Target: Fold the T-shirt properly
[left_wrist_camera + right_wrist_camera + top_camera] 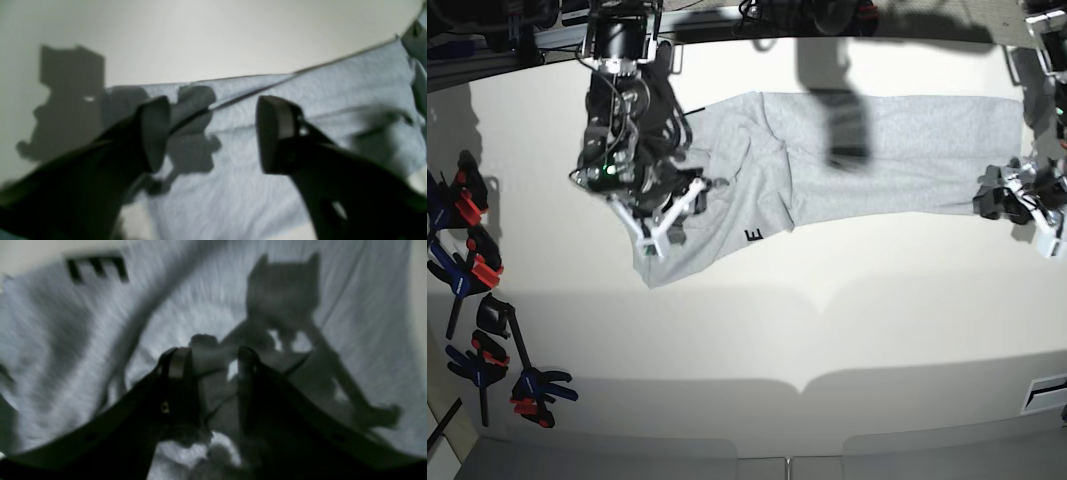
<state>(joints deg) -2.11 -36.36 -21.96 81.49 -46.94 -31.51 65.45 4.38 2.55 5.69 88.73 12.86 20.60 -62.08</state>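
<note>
The light grey T-shirt point(897, 150) lies stretched across the far part of the table, bunched at its left end, where a black letter E point(753, 236) shows. My right gripper point(667, 215) is over that bunched end. In the right wrist view it point(211, 371) is partly open just above the T-shirt point(200, 306), holding nothing, with the E point(96, 268) at the upper left. My left gripper point(1027, 205) is at the shirt's right end. In the left wrist view it point(215, 133) stands open just above the T-shirt point(233, 193), holding nothing, near a folded edge.
Several black clamps with red and blue handles point(472, 260) lie along the table's left edge. The white table point(827, 330) runs from the shirt to the front edge. Bare table point(200, 33) shows beyond the shirt's edge in the left wrist view.
</note>
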